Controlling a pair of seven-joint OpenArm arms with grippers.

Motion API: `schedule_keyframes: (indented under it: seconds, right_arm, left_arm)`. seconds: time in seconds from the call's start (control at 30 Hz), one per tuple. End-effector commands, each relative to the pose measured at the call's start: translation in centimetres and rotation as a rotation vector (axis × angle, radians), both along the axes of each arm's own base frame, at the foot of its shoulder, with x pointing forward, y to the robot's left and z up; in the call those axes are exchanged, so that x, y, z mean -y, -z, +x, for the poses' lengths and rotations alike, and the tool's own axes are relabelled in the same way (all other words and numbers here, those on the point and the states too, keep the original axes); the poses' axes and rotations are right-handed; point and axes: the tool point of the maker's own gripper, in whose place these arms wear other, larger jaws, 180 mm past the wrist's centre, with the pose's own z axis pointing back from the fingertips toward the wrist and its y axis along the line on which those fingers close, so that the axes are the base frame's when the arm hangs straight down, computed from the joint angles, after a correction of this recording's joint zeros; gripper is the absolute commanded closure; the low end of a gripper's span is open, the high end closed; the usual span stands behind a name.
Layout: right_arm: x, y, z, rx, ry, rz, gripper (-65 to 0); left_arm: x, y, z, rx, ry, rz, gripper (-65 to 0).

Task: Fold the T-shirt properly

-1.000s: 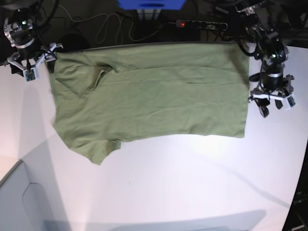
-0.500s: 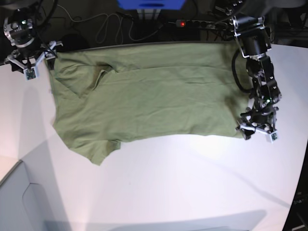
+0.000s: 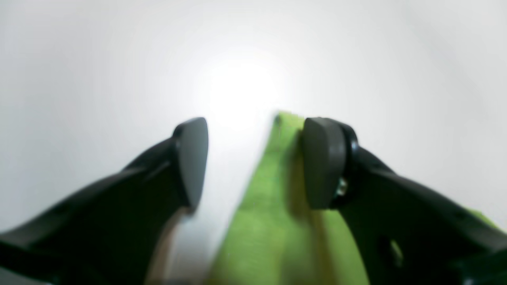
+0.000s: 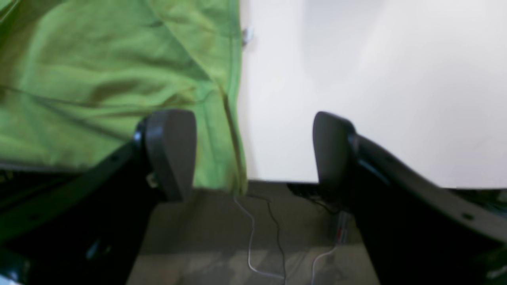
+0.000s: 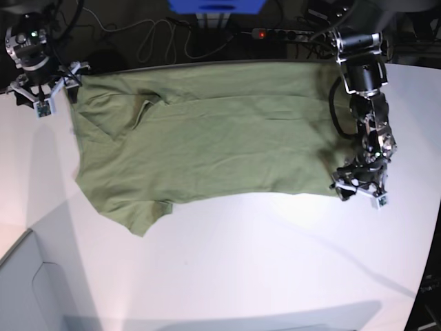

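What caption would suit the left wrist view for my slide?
Open left gripper straddling a hem corner of the green T-shirt on the white table.

Black arms; silver-grey joint housings; black left claw, right claw; rounded dark-grey pads.

T-shirt: plain olive green (no print) | table: white

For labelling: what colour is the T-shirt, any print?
Plain olive green T-shirt, no print; base view shows it best.
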Motion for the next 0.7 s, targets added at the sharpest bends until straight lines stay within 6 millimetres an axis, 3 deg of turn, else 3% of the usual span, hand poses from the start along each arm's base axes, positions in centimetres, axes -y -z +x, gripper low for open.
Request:
schedule_keyframes:
  seconds: [0.0, 0.13, 0.3, 0.4, 0.67]
  right_arm:
    - [-0.1, -0.7, 0.3, 0.020, -0.030, -0.008, -44.4]
    - [-0.1, -0.7, 0.3, 0.020, -0.030, -0.008, -44.4]
    - [-0.1, -0.9, 0.8, 0.034, -0.030, -0.008, -44.4]
    - [-0.1, -1.1, 1.2, 0.046, -0.030, -0.009, -44.4]
    - [-0.1, -1.7, 2.2, 0.076, -0.030, -0.010, -44.4]
  left_arm:
    - [-1.1, -2.4, 1.5, 0.072, -0.007, 0.030, -36.3]
    - [-1.2, -3.0, 1.8, 0.127, -0.008, 0.060, -36.3]
    - [-1.5, -0.9, 1.0, 0.076, -0.022, 0.043, -35.5]
    - [-1.6, 0.1, 0.5, 0.054, -0.031, 0.032, -29.8]
    - [-1.5, 0.2, 0.5, 0.055, -0.031, 0.026, -20.8]
